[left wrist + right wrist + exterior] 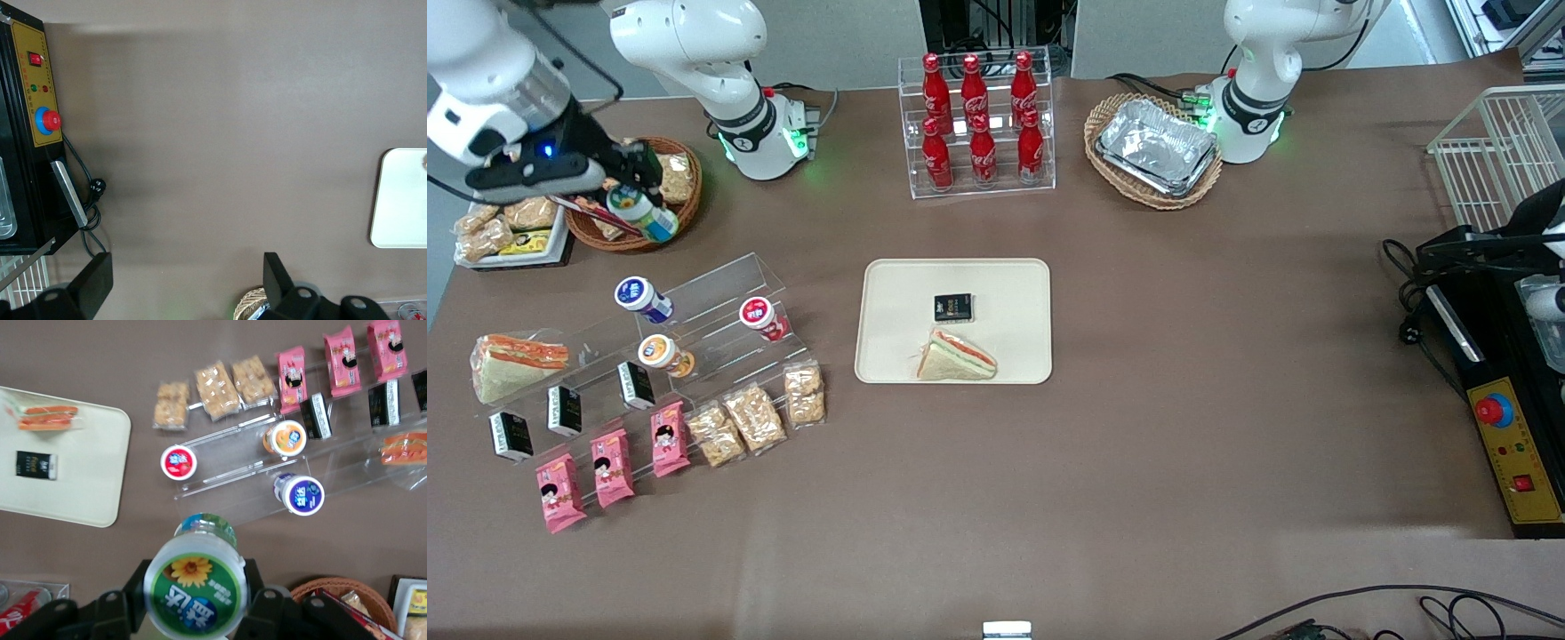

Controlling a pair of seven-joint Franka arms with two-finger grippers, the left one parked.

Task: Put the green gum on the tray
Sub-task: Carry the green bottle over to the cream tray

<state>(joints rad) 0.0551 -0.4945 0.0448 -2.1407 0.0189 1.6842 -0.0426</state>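
Pink snack packets [609, 476] lie nearest the camera. Above the wicker basket [685, 191], the claw [636, 191] grips the green gum [640, 212]; the tray [889, 356] lies toward the worktop's middle, nearer the camera.

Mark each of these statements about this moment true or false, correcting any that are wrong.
1. The end effector is shut on the green gum. True.
2. The green gum already rests on the tray. False: it is held in the air above the wicker basket of snacks, toward the working arm's end of the table.
3. The tray holds a wrapped sandwich and a small black packet. True.
4. The red-lidded bottle lies on the tray. False: it sits on the clear acrylic stand with the blue-lidded bottle and the orange-lidded bottle.
5. The cola rack holds six red bottles. True.
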